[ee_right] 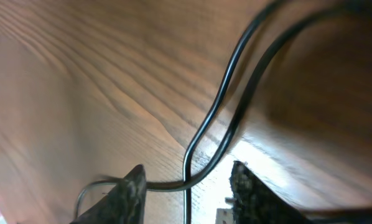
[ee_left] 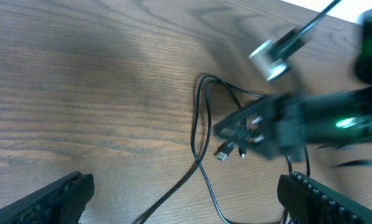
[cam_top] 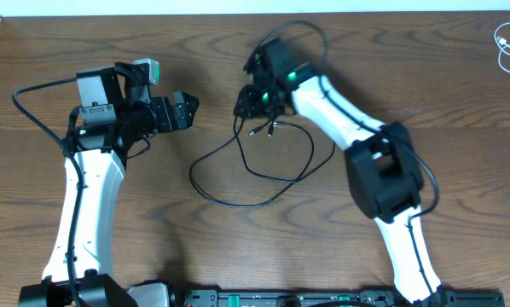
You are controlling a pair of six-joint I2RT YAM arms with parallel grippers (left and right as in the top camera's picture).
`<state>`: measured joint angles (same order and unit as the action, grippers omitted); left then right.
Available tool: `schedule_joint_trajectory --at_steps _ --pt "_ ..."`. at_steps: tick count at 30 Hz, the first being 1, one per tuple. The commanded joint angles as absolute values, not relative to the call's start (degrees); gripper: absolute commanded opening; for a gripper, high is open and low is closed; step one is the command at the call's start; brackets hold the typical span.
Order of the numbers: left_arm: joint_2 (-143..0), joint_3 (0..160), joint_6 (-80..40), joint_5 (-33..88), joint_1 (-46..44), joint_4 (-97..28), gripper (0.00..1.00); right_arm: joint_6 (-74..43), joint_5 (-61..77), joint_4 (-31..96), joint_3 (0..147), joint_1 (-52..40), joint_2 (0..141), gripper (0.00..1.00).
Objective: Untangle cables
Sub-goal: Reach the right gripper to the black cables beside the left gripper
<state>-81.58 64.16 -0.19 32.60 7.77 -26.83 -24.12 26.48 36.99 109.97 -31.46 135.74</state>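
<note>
Right gripper [ee_right: 186,183] is down low over the table [cam_top: 153,51], at the top of the black cable [ee_left: 194,124]. Through the right wrist camera I see two strands running side by side and one of them bending across the gap between my fingers [ee_right: 129,190]. The jaws stand partway apart. The strand sits inside them and nothing is pinched yet, as far as I can see.

Left gripper [cam_top: 187,109] hangs just off to the side, spread as wide as it goes, with nothing in it.

The black cable lies mid-table in one big loose loop that crosses itself near the top, and a plug [ee_left: 223,154] rests just below the right gripper. The white cable [cam_top: 509,44] is way off in the far right corner, well apart from the black one. So the two aren't wound together, and I reckon what's left is opening out that crossing.

To do this well, I want one strand only in the jaws. The pair runs close together, so I'd square the fingers across the nearer one before closing. Then I'd close gently, lift just clear of the wood and draw it away from the crossing. I'd bring the left in to hold the other strand. The risk I see is catching both strands, or dragging the plug through the loop.
</note>
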Motion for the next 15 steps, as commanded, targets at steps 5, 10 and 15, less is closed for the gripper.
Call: schedule_joint_trajectory --at_steps 5,10,15 --pt "-81.34 64.62 0.32 32.08 8.01 -27.0 1.0 -28.75 24.23 36.84 109.8 -32.62 137.82 0.32" --pt "-81.34 64.62 0.32 32.08 8.01 -27.0 1.0 -30.02 21.89 36.82 109.8 -33.23 139.13 0.28" --pt "-81.34 64.62 0.3 32.08 8.01 -27.0 1.0 -30.24 18.57 36.86 109.8 -34.13 140.29 0.21"
